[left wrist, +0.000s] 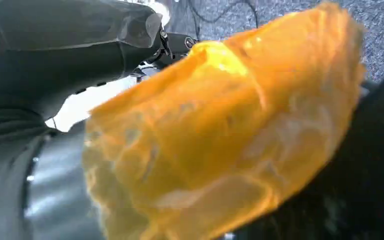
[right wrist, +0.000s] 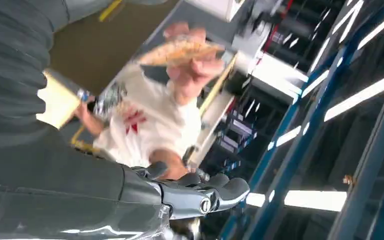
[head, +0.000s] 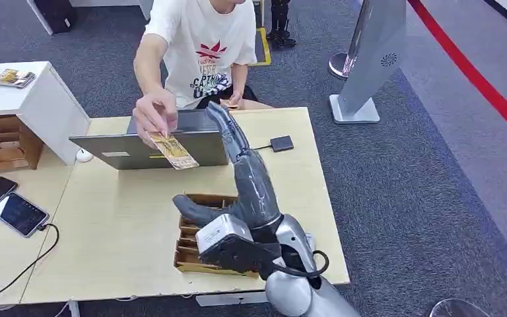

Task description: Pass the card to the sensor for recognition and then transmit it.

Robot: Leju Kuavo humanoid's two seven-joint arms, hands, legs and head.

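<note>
My right hand reaches empty and outstretched over the worktop, the person pinching the card, while my left wrist view shows something orange, that hand's grip untellable.

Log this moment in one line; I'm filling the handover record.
card: in person's hand over laptop | right hand: raised, empty, fingers extended | sensor: on table

Only thing I can sorta read is dark lettering under the red graphic on the person's white t-shirt, too small to spell out though.
</note>
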